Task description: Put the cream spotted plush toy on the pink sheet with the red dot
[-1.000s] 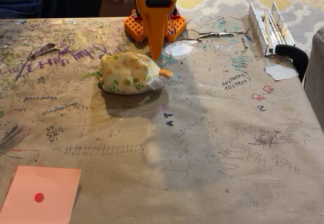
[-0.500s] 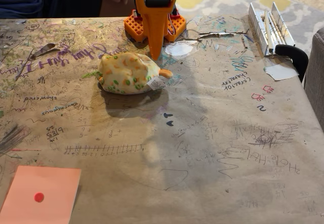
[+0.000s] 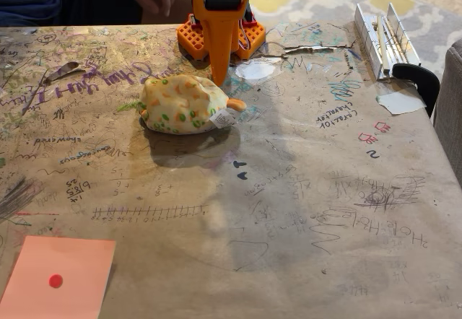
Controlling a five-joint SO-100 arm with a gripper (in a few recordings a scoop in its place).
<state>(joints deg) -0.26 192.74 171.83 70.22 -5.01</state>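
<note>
Approach step: end effector [image 3: 219, 73] hangs closed and empty behind the toy [image 3: 185, 104]; next, open and descend.

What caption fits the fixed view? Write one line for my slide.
Orange gripper pointing down just behind the cream spotted plush toy; pink sheet with the red dot lies at the near-left corner.

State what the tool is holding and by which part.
Nothing is held: the tool hangs behind the cream spotted plush toy, which lies on the table.
</note>
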